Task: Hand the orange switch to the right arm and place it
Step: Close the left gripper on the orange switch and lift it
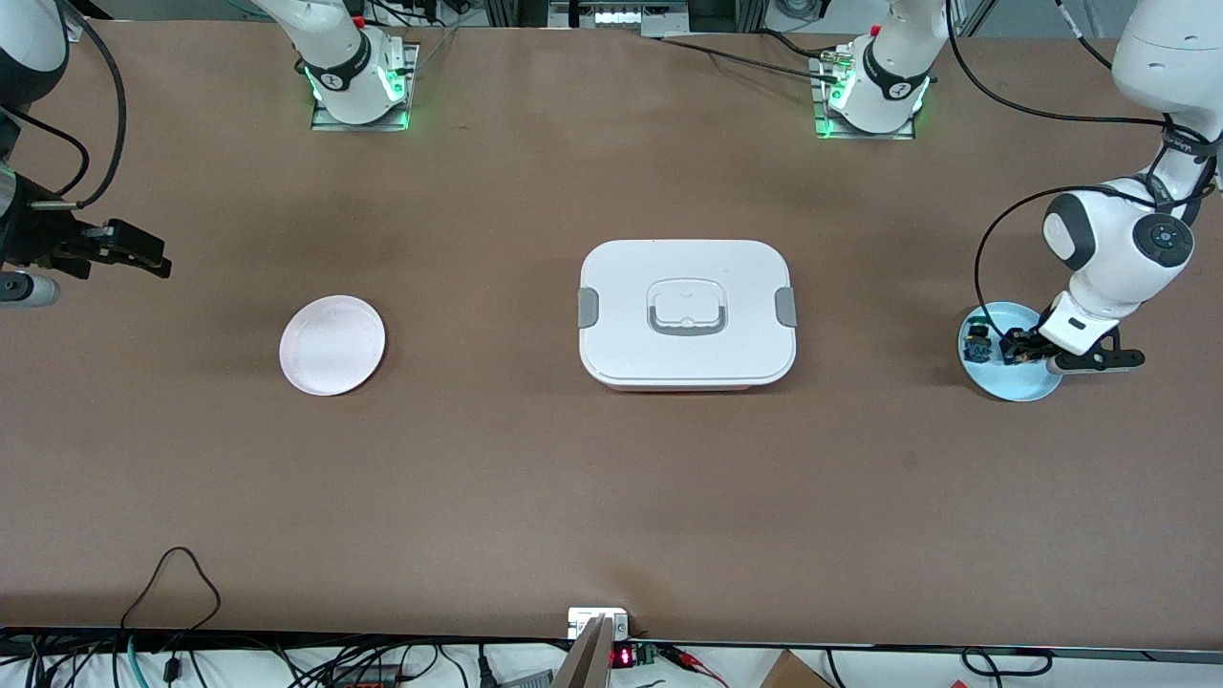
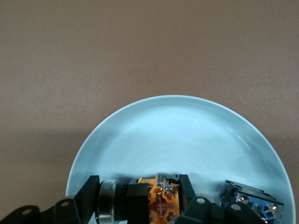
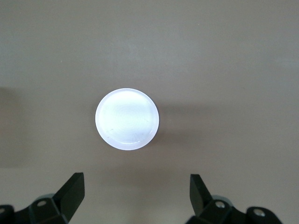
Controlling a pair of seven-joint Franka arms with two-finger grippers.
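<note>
- Left gripper (image 2: 140, 205), down in the blue plate (image 1: 1027, 387), has its fingers closed around the orange switch (image 2: 159, 200).
- Right gripper (image 3: 135, 196) waits with fingers wide apart, holding nothing, over bare table at the right arm's end, well apart from that plate.

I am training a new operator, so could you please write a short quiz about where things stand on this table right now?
1. True or false: the left gripper is down at the blue plate with its fingers around the orange switch.
2. Which item lies nearest the right gripper? A) the white lunchbox B) the pink plate C) the blue plate
3. Fill in: the blue switch sits on the ____ plate.

Key: 1 true. 2 B; the right gripper waits open, up in the air at the right arm's end of the table. 3 blue.
</note>
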